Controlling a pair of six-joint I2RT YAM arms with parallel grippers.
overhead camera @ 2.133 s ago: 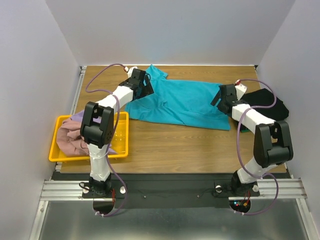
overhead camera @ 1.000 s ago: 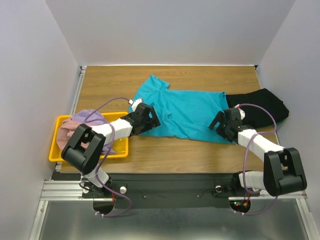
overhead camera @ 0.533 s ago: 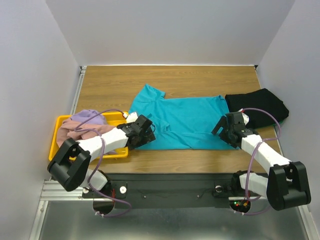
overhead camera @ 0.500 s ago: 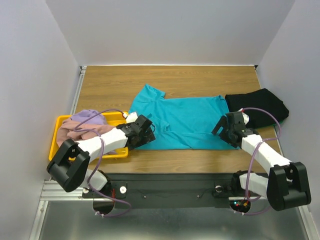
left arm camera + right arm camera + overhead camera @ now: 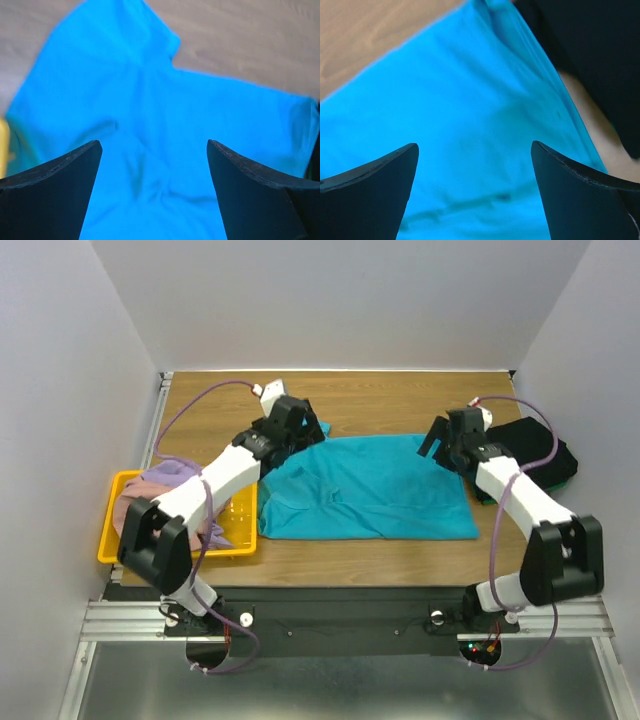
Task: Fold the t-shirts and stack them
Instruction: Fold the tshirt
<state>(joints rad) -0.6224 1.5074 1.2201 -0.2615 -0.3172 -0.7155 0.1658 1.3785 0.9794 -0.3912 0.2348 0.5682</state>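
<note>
Teal shirt (image 5: 365,495): lies spread on your table (image 5: 220,400).
Your left gripper (image 5: 153,150): released, holds nothing.
Your right gripper (image 5: 475,149): released, near the black shirt (image 5: 535,445).

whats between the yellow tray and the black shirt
The teal t-shirt, spread flat on the wooden table, fills the stretch between the yellow tray and the black t-shirt; the top external view shows it.
</note>
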